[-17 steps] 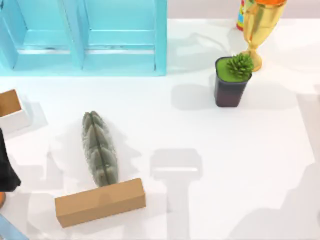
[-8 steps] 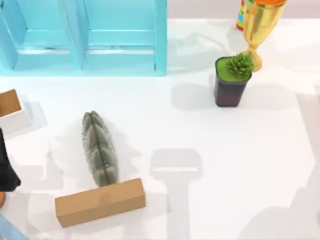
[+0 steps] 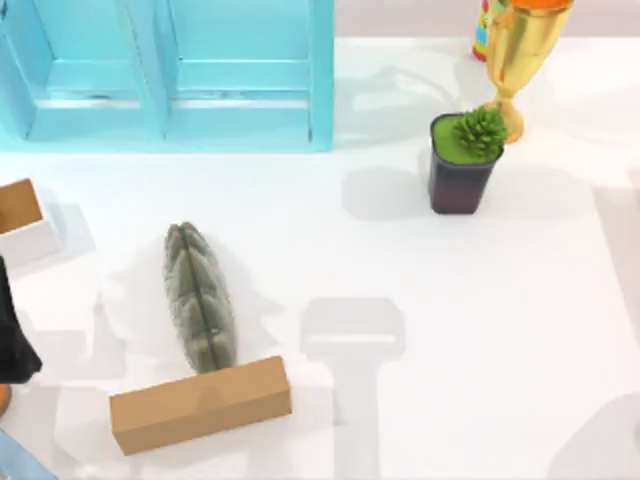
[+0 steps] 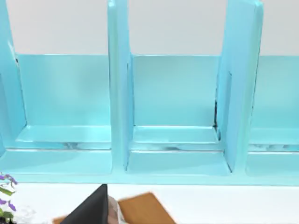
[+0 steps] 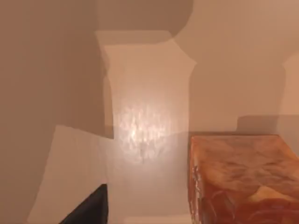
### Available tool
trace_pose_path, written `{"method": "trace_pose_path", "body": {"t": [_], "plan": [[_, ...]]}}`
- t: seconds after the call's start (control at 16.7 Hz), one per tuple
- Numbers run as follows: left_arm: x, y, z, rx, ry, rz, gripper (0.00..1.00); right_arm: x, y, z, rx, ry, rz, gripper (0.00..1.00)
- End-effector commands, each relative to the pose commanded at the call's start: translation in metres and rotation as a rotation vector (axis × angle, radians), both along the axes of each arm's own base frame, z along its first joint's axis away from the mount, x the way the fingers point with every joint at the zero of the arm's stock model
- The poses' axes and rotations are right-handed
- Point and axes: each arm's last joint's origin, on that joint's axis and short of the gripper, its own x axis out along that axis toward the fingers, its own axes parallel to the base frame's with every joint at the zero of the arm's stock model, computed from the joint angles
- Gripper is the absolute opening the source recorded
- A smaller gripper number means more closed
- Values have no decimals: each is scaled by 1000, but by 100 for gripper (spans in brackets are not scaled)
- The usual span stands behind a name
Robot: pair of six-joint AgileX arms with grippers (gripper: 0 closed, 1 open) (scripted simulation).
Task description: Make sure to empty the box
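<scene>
A white box (image 3: 30, 240) with a brown inside sits at the table's left edge, partly cut off. Its brown inside (image 4: 142, 211) also shows low in the left wrist view, next to a dark part of my left gripper (image 4: 91, 211). My left arm (image 3: 12, 335) is a dark shape at the left edge, just in front of the box. In the right wrist view, a dark part of my right gripper (image 5: 88, 209) hangs over a pale surface beside an orange-brown block (image 5: 243, 179).
A blue shelf unit (image 3: 170, 75) stands at the back left. A grey-green ridged object (image 3: 198, 296) lies left of centre, one end touching a brown cardboard block (image 3: 200, 404). A potted plant (image 3: 463, 162), a gold trophy (image 3: 520, 55) and a bottle (image 3: 481, 30) stand at the back right.
The shadow at the table's lower right has drawn back toward the corner. The box, the arm at the left edge and the other things have not moved.
</scene>
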Motion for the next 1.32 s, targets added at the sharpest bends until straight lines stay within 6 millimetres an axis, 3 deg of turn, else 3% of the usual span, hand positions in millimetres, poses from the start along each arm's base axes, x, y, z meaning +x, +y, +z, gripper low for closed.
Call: {"method": "trace_pose_path", "body": {"t": [0.12,0.36,1.14,1.32], "plan": [[0,0,0,0,0,0,100,0,0,-12,3,4,0,100],[0,0,0,0,0,0,100,0,0,-13,4,6,0,100],[0,0,0,0,0,0,100,0,0,-13,4,6,0,2],[0,0,0,0,0,0,100,0,0,-13,4,6,0,0]]}}
